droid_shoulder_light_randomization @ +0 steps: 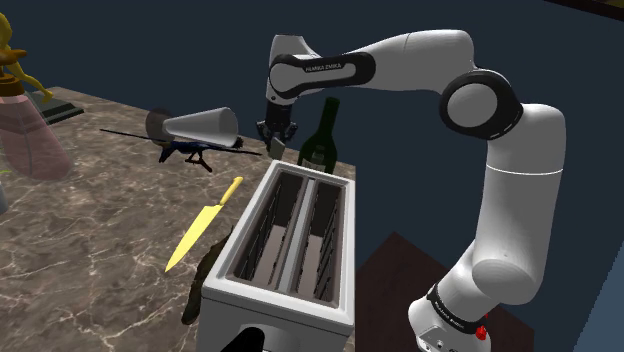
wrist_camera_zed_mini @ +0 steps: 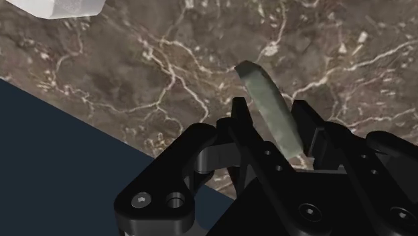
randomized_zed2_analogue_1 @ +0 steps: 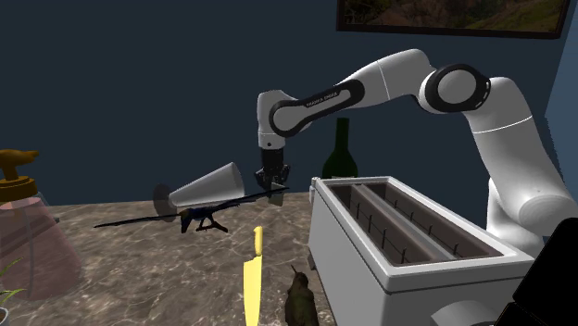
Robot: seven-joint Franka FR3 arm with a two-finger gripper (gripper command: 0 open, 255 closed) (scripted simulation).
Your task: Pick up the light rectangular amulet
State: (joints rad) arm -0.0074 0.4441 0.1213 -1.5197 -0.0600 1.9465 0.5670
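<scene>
In the wrist view the light rectangular amulet point(wrist_camera_zed_mini: 270, 107), a pale grey-green slab, stands clasped between my two black fingers and pokes out past the fingertips. My gripper point(wrist_camera_zed_mini: 271, 121) is shut on it. Below it lies the brown marble counter point(wrist_camera_zed_mini: 167, 67). In the shoulder view my gripper point(droid_shoulder_light_randomization: 275, 138) hangs over the counter's far edge, between the lying glass cup point(droid_shoulder_light_randomization: 203, 125) and the dark bottle point(droid_shoulder_light_randomization: 321, 138). In the second exterior view my gripper point(randomized_zed2_analogue_1: 273, 185) points down just beyond the toaster's far corner, with the amulet point(randomized_zed2_analogue_1: 276, 194) at its tip.
A big white two-slot toaster point(droid_shoulder_light_randomization: 290, 245) stands close in front of the gripper. A yellow knife point(droid_shoulder_light_randomization: 204, 224), a small dark figurine point(droid_shoulder_light_randomization: 204, 285) and a dark blue object with a long thin rod point(droid_shoulder_light_randomization: 188, 150) lie on the counter point(droid_shoulder_light_randomization: 90, 240). A pinkish vessel point(droid_shoulder_light_randomization: 30, 145) stands far left.
</scene>
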